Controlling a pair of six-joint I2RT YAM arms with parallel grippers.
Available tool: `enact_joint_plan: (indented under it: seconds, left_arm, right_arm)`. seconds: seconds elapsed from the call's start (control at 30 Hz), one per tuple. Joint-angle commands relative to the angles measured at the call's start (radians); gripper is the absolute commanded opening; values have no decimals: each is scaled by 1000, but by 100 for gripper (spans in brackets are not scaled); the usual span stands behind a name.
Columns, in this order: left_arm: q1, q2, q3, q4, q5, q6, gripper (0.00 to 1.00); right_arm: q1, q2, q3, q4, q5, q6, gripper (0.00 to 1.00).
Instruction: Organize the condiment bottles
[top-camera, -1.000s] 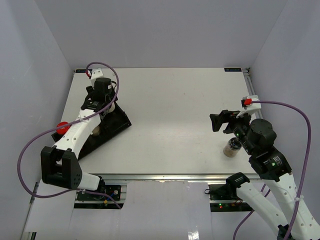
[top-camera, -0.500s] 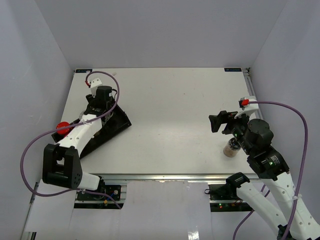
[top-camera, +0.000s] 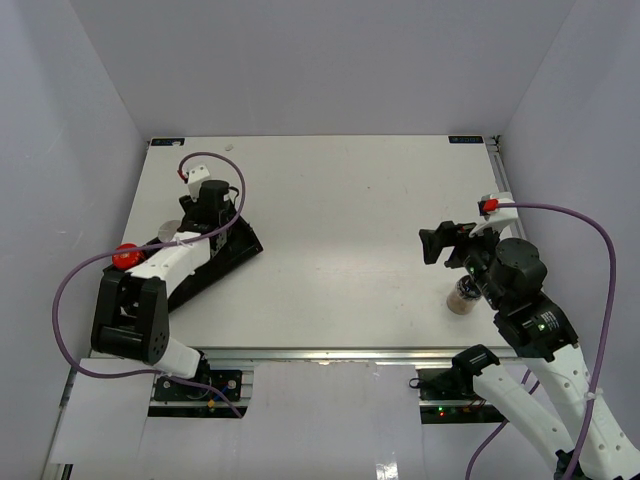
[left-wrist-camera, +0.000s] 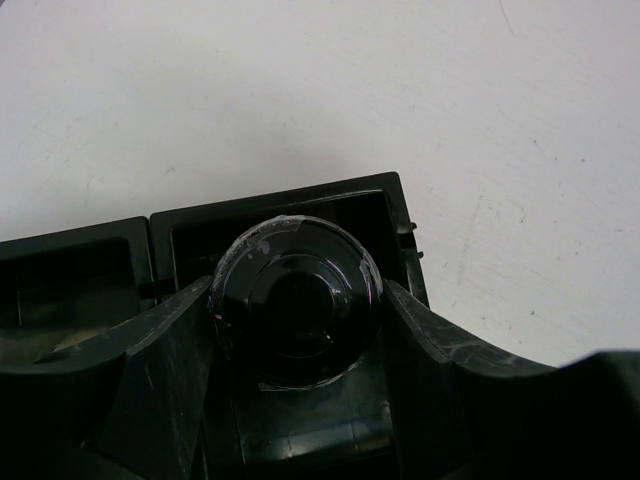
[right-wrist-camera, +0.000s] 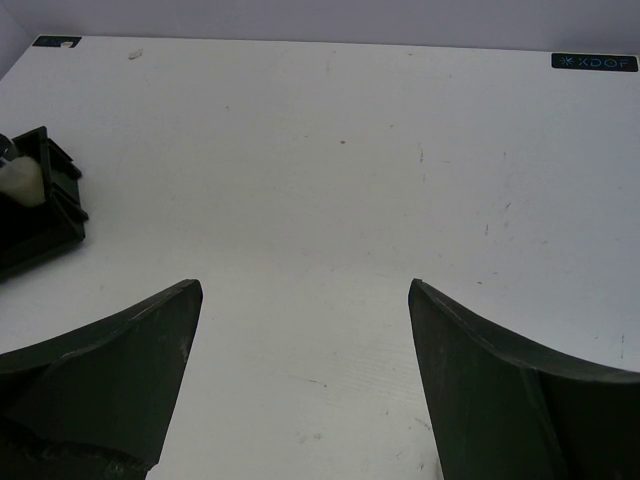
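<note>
Black compartmented tray (top-camera: 235, 250) on the white counter (top-camera: 340, 200). A red-capped jar (top-camera: 123, 255) sits near its left end. The left gripper (left-wrist-camera: 297, 312) is clamped on a black-capped jar (left-wrist-camera: 295, 285), low in an end compartment. The right gripper (top-camera: 440, 243) has its fingers apart and empty, with a tan-filled jar (top-camera: 462, 298) loose beside that arm. Judged partway done: at least this jar remains.

A robotics lab cell: white table (top-camera: 340, 230) boxed by plain walls (top-camera: 320, 60) (purple cables (top-camera: 545, 205) looping off two bolted arms (top-camera: 540, 330)).
</note>
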Motion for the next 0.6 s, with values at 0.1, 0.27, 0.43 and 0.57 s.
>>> enact_joint_plan:
  seconds: [0.1,0.27,0.43,0.57]
  left_arm:
    - [3,48,43,100,6,17,14]
    - [3,51,30,105,28,7,45]
    - [4,41,51,57,42,-6,88]
    - [3,17,97,-33,59,-15,97]
  right_arm:
    - [-3,-8,-21,55,17,-14,90]
    - [-3,-3,-19,57,14,-15,90]
    - [-3,12,-13,58,9,-9,90]
    - [-3,16,-37,60,43,10,90]
